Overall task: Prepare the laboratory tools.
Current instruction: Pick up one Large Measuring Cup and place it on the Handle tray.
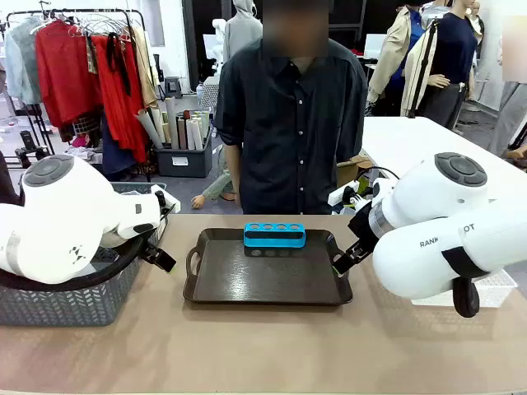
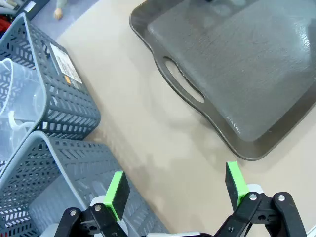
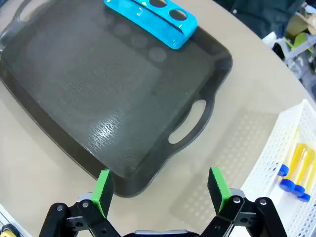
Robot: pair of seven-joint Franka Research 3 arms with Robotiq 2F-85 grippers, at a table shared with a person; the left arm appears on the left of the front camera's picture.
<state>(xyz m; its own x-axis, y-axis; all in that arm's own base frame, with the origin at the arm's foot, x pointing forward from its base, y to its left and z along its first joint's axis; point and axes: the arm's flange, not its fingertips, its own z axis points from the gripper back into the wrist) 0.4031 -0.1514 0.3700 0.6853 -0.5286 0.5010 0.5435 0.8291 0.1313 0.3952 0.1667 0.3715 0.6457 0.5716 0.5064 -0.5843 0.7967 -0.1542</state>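
Both arms are parked either side of the dark tray [image 1: 268,298], nothing in hand. The left fingers [image 2: 176,190] are spread wide with only bare table [image 2: 143,128] between the green pads [image 2: 117,195]. One finger hangs over the edge of a grey mesh basket [image 2: 64,182]. A second grey basket [image 2: 69,98] sits further out past that same finger, with a clear beaker [image 2: 17,98] inside it. The tray's handle cut-out lies ahead of the other finger, a bit off to its side.

The right fingers [image 3: 160,191] are also wide open and holding nothing, hovering over the table just short of the tray's near corner. The tray's other handle slot is straight ahead between the fingertips. The blue tube rack [image 3: 153,17] stands holes-up on the tray's far side, well beyond the fingertips, right by the person [image 1: 288,123] standing at the table. Out past one finger sits a white perforated basket [image 3: 296,133], with a few amber tubes [image 3: 298,160] with blue caps lying in it. They're well apart from the rack and not touching the fingers.
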